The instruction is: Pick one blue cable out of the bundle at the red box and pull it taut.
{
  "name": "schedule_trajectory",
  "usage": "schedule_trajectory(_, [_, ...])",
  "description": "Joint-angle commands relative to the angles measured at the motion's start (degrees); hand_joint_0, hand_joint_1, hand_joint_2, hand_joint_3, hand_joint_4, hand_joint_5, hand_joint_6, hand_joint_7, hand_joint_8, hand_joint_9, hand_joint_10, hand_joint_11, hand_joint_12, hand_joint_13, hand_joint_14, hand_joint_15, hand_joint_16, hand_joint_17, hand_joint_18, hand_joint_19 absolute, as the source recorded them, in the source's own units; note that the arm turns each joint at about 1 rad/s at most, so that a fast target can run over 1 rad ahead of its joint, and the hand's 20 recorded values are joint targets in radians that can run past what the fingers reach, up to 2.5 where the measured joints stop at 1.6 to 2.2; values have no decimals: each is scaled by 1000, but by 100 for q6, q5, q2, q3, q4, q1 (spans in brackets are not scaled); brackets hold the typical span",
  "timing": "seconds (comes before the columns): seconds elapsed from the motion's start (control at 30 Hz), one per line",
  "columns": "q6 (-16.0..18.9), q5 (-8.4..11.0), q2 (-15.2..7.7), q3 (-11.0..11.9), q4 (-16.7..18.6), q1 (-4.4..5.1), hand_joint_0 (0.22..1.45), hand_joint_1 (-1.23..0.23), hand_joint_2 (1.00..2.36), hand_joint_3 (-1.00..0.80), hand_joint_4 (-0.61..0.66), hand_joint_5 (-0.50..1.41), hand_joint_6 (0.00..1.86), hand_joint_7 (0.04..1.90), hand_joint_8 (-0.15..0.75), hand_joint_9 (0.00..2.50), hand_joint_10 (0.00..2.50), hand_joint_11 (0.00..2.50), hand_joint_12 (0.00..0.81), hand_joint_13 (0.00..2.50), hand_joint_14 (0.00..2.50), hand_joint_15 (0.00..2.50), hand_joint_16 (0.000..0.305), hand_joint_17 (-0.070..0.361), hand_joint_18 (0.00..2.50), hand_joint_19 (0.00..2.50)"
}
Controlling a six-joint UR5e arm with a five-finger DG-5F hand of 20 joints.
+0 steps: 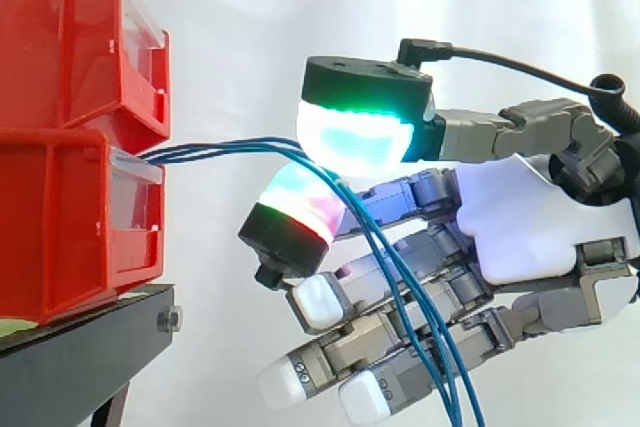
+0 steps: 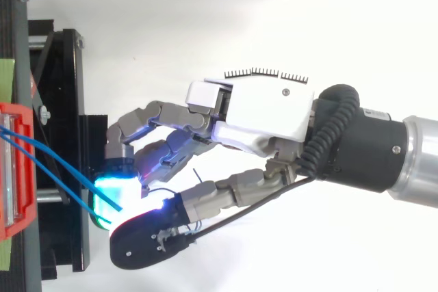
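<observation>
A bundle of thin blue cables comes out of the front of the lower red box and runs right to my hand. Two glowing pads, a green-cyan one above and a red-white one below, close on the bundle where it passes between them. How many strands are pinched I cannot tell. Past the pads the cables droop in front of the other fingers and off the lower edge. From above, two blue strands slant from the red box to the cyan pad of the hand.
A second red box is stacked on the lower one. Both stand on a black stand at the left. A white curtain hangs behind. The arm comes in from the right, level with the boxes.
</observation>
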Motion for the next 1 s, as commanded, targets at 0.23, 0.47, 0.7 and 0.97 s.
schedule_trajectory(0.23, [1042, -103, 0, 1, -354, -5, 766, -926, 1016, -296, -128, -212, 872, 1142, 306, 779, 15, 690, 393, 551, 5, 162, 52, 117, 666, 294])
schedule_trajectory(0.47, [1200, -120, 0, 1, -873, 3, 773, -916, 1004, -451, -79, -209, 855, 1057, 296, 748, 16, 677, 389, 524, 5, 148, 52, 118, 652, 272])
schedule_trajectory(0.7, [1200, -129, 0, 1, -864, 3, 794, -916, 1000, -500, -70, -208, 828, 990, 276, 707, 15, 657, 385, 493, 4, 124, 52, 117, 618, 235])
schedule_trajectory(0.97, [1182, -138, 0, 1, -864, -5, 689, -944, 1000, -500, -45, -207, 776, 992, 262, 621, 15, 638, 385, 431, 4, 126, 52, 117, 576, 243])
